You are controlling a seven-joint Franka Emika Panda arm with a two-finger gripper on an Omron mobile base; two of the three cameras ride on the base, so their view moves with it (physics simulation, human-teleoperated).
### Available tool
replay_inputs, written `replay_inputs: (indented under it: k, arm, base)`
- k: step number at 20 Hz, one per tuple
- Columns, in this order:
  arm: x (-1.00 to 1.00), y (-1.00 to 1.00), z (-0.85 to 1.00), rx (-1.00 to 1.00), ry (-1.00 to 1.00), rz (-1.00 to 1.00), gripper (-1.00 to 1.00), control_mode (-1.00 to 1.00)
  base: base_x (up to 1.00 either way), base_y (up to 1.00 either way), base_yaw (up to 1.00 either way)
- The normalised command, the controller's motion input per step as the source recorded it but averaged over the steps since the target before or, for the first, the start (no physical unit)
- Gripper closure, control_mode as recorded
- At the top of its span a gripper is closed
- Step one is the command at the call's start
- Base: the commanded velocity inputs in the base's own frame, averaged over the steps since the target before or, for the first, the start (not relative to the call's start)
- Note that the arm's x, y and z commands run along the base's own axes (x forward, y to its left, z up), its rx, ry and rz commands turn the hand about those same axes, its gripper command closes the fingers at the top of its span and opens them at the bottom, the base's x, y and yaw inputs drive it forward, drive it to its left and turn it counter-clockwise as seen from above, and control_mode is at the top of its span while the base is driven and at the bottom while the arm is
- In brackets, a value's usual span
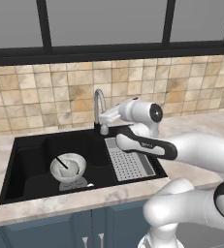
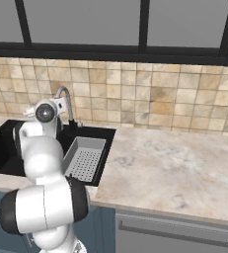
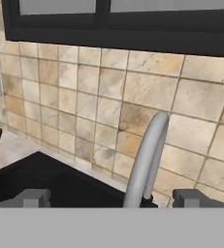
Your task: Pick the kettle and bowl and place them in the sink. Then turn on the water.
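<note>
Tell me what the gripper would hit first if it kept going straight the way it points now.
Probably the curved silver gooseneck faucet: it stands right ahead between the open jaws of the gripper, with the tan tiled backsplash behind it. Depth is hard to judge.

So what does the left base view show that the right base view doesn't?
Left base view alone: the bowl on the floor of the sink, with the kettle's black handle showing inside it. Right base view alone: the long marbled counter right of the basin. Both share the faucet, drain tray, tiled wall and window frame; no water runs.
</note>
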Motion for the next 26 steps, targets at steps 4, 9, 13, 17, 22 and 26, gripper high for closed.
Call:
replay_inputs:
  k: [4,9,13,17,22,26]
  arm:
    - [0.00,-0.19,-0.24,0.00,-0.11,0.00,-1.00,-1.00]
    - [0.00,-0.21,-0.24,0.00,-0.13,0.00,-1.00,-1.00]
    - [0.00,-0.31,-0.06,0.00,-0.04,0.00,-1.00,-1.00]
    - [0.00,-0.31,-0.12,0.00,-0.01,0.00,-1.00,-1.00]
    - [0.02,-0.27,-0.20,0.00,-0.01,0.00,-1.00,-1.00]
    - [0.06,-0.22,-0.29,0.00,-0.02,0.00,-1.00,-1.00]
  base:
    - [0.00,0.00,0.00]
    - [0.00,0.00,0.00]
    - [0.00,0.00,0.00]
    - [0.00,0.00,0.00]
    - [0.00,0.00,0.00]
    - [0.00,0.00,0.00]
